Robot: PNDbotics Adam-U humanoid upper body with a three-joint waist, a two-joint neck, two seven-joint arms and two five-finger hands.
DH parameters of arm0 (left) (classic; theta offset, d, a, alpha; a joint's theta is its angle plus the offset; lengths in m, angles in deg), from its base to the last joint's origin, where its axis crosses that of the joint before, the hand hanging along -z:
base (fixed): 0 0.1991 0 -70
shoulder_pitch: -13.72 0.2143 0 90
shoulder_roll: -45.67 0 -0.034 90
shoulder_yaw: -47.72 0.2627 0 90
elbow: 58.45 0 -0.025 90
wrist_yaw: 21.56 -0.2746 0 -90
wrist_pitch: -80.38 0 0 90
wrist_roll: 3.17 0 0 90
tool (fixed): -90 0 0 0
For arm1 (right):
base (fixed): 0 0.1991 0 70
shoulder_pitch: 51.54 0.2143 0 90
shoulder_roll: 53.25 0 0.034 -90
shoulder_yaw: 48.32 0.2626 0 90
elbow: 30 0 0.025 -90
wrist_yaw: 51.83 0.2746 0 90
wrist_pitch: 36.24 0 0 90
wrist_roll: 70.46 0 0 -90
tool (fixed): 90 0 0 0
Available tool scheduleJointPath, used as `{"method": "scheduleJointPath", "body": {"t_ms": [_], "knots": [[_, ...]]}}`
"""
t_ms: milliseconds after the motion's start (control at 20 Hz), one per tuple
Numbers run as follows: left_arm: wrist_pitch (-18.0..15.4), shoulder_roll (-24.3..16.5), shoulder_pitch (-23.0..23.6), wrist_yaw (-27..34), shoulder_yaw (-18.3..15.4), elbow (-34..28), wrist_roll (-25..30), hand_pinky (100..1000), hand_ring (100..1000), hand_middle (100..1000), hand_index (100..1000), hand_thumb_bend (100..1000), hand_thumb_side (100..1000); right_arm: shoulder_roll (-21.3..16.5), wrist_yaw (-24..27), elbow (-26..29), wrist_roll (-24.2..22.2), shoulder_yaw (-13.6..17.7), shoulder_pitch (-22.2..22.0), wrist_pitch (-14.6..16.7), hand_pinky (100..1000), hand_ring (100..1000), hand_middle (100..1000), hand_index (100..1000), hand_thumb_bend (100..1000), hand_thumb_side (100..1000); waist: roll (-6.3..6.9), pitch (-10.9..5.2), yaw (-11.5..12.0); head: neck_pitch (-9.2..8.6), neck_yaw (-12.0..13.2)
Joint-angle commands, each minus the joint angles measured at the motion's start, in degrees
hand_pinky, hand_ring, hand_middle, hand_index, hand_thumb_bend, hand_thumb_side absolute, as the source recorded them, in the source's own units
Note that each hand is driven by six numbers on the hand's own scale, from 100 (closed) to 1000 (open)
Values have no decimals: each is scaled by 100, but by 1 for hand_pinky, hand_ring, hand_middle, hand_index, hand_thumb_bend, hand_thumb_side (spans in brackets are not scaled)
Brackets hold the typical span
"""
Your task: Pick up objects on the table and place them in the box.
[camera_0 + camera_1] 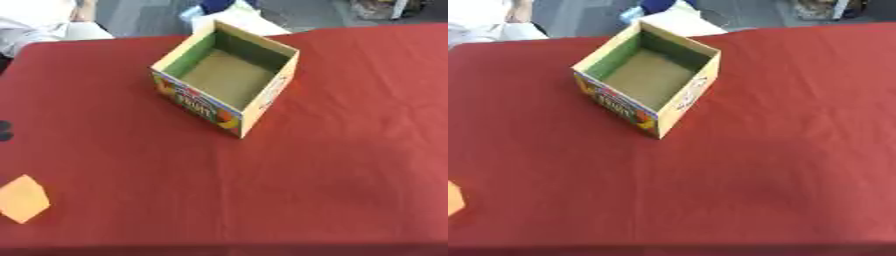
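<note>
An open cardboard box (199,104) with green inner walls and a colourful printed front stands on the far middle of the red table, turned corner-on to me. I see only its bare brown floor inside. A small orange block (24,198) lies near the table's front left corner; the right eye view shows just its edge (452,198). Neither of my hands appears in either view.
The red cloth (332,165) covers the whole table, and its front edge runs along the bottom of the view. A small dark shape (4,131) that I cannot make out pokes in at the left edge. White and blue things lie beyond the far edge behind the box.
</note>
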Motion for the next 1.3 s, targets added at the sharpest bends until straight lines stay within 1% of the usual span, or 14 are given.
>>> {"method": "scheduleJointPath", "body": {"t_ms": [50,200,350,400,450,500,650,700,750,800,850,950,1150,1300], "knots": [[207,-163,13,-97,-134,64,107,977,959,924,961,100,639,-166,-37,85,14,58,23,-9,629,765,570,734,100,872,4,-45,-7,15,-56],[306,-157,30,-238,-178,296,201,985,966,923,958,100,648,-168,-48,85,19,63,16,-9,629,765,570,734,100,871,6,-46,-10,2,-112],[324,-181,19,-399,-203,539,243,995,971,921,959,100,531,-165,-54,85,22,60,14,-12,629,765,570,734,100,872,11,-50,-8,0,-111],[315,-186,11,-446,-206,625,259,998,972,922,960,100,458,-165,-54,85,22,59,15,-12,629,765,570,734,100,871,12,-50,-7,-3,-109],[301,-190,6,-480,-208,700,273,1000,976,925,965,100,355,-164,-54,85,23,59,16,-13,629,765,570,734,100,872,13,-50,-7,-5,-110],[278,-192,3,-505,-204,771,293,1000,979,928,972,106,312,-164,-54,85,24,59,16,-13,629,765,570,734,100,872,14,-49,-8,-4,-111],[172,-191,-4,-519,-171,884,364,1000,994,942,989,100,304,-163,-51,85,22,56,19,-13,629,765,570,734,100,871,14,-47,-12,0,-121],[149,-194,-3,-503,-154,892,383,1000,995,943,993,100,320,-163,-49,85,22,55,20,-13,629,765,570,734,100,871,15,-46,-13,0,-122],[138,-198,-4,-490,-140,895,398,1000,994,941,993,100,611,-163,-48,85,21,54,22,-13,629,765,570,734,100,871,15,-46,-15,1,-121],[135,-203,-9,-472,-126,903,404,1000,993,939,992,100,799,-164,-46,85,19,52,25,-13,629,765,570,734,100,871,17,-46,-18,1,-119],[140,-213,-17,-464,-118,920,407,1000,994,938,991,110,900,-164,-43,85,17,50,28,-14,629,765,570,733,100,871,18,-45,-21,1,-118],[148,-236,-31,-486,-109,967,413,1000,997,940,989,128,903,-162,-39,85,17,52,28,-17,629,765,570,733,100,872,21,-44,-28,5,-118],[125,-275,-35,-590,-69,1045,459,1000,1000,940,990,188,1000,-157,-34,85,16,51,28,-22,629,764,569,733,100,873,28,-46,-36,21,-113],[141,-298,-35,-738,-34,1170,516,1000,1000,938,991,237,1000,-161,-28,85,18,50,33,-21,629,764,568,733,100,872,31,-46,-45,16,-109]]}}
